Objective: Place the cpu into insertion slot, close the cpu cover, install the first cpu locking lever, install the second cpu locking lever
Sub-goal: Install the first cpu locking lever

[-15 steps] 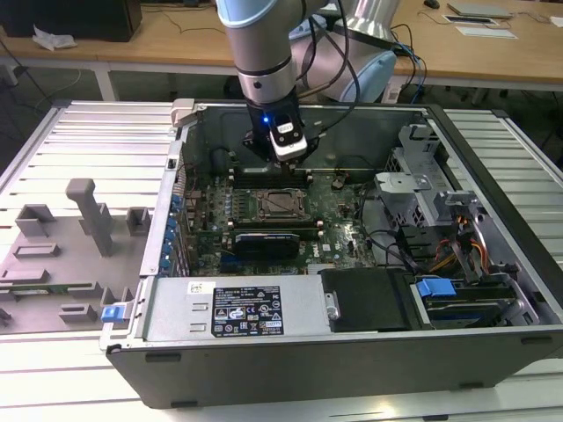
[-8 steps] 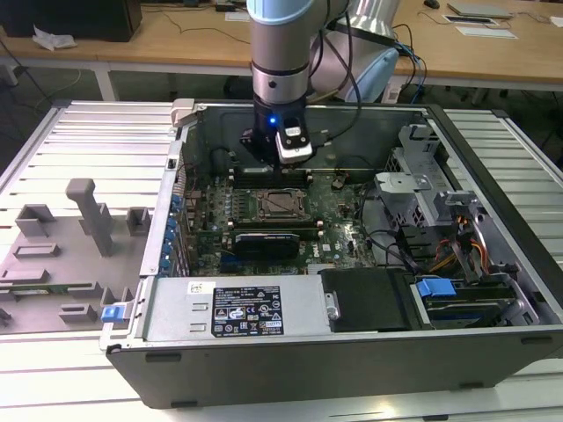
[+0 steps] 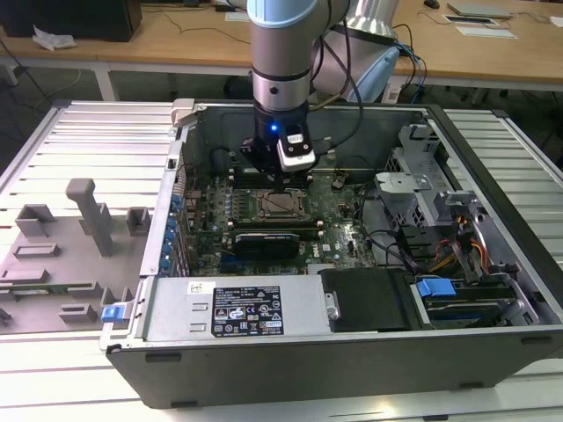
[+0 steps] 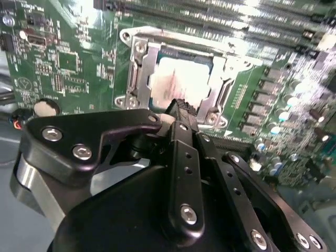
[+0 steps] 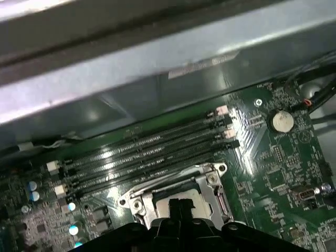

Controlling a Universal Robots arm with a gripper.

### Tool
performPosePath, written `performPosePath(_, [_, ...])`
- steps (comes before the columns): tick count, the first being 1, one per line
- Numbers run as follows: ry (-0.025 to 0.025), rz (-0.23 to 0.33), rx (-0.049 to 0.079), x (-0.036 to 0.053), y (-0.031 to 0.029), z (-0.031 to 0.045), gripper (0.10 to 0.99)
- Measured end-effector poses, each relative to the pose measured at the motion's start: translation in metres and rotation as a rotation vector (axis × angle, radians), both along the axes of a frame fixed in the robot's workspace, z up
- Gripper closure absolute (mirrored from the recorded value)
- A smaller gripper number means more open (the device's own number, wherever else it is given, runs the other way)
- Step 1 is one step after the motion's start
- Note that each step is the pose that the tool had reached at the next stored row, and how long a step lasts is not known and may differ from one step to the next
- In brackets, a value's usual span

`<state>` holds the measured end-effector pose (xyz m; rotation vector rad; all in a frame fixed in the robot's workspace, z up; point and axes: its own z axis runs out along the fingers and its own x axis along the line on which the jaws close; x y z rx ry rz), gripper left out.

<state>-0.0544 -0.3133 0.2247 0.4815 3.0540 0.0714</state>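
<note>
The cpu (image 4: 181, 79) lies flat in the insertion slot (image 4: 137, 79) on the green board, its pale metal top showing through the window of the cpu cover (image 4: 220, 71). The cover lies down over the chip. My gripper (image 4: 181, 106) is shut with nothing between its fingers, its tips just above the cover. In the exterior view the gripper (image 3: 280, 186) hangs straight over the insertion slot (image 3: 280, 206) inside the open computer case. The first wrist view shows the fingertips (image 5: 178, 206) at the cpu cover (image 5: 207, 195). A thin metal lever (image 4: 173, 38) runs along the slot's far side.
Long black memory slots (image 5: 147, 152) run beside the socket, close to the case wall (image 5: 157, 63). A black graphics card (image 3: 274, 239) sits in front of the socket. Cables and a drive cage (image 3: 440, 220) fill the exterior view's right. A grey fixture tray (image 3: 62, 255) lies outside the case.
</note>
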Motion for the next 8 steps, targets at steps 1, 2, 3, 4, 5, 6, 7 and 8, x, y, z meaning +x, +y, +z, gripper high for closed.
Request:
performPosePath(1, [-0.0001, 0.016, -0.007, 0.0, 0.0, -0.0001, 0.98])
performPosePath(2, [-0.0001, 0.032, -0.011, 0.0, 0.0, -0.0001, 0.98])
performPosePath(3, [-0.0001, 0.049, -0.013, 0.0, 0.0, -0.0001, 0.98])
performPosePath(4, [-0.0001, 0.072, -0.015, 0.0, -0.0001, -0.0001, 0.98])
performPosePath(5, [-0.0002, 0.088, -0.016, -0.0001, -0.0001, -0.0001, 0.98])
performPosePath(6, [-0.0004, 0.123, -0.016, -0.0001, 0.0, -0.0002, 0.98])
performPosePath(7, [-0.0007, 0.143, -0.016, 0.0, 0.0, -0.0003, 0.98])
performPosePath(8, [-0.001, 0.163, -0.016, 0.0, 0.0, -0.0003, 0.98])
